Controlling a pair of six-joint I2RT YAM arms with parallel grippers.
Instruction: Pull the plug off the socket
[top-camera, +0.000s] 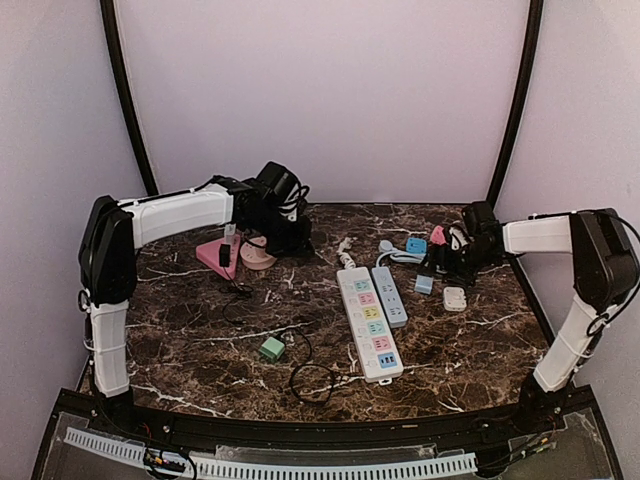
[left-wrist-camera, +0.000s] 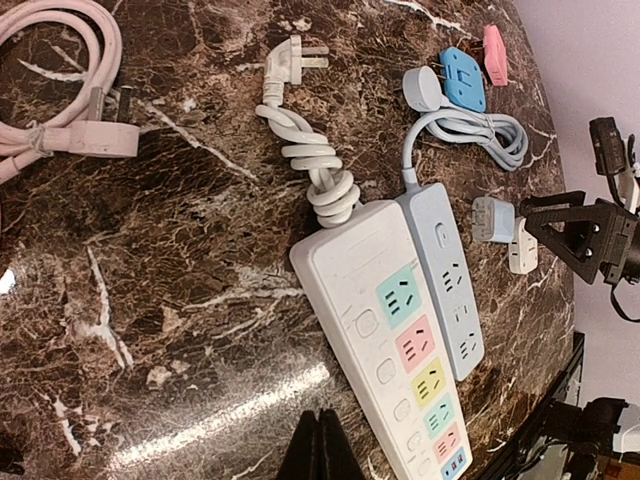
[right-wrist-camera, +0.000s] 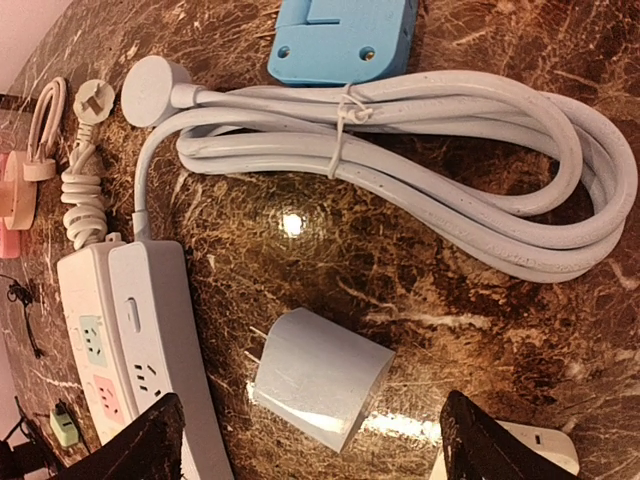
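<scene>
pale blue plug (right-wrist-camera: 320, 392) lies loose on the tabletop (right-wrist-camera: 450, 285) beside the blue power strip (right-wrist-camera: 165, 345). my right pincer (right-wrist-camera: 312, 425) is spread wide over it, so i'd lift straight up, no nudging.

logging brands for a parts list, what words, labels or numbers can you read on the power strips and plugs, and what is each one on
No text can be read in any view.
white power strip: coloured sockets and buttons, no legible print.
pale blue power strip: no print visible.
blue adapter: moulded back only, no legible marking.
white plug cube: blank faces.
In the top view everything is too small to read.
</scene>
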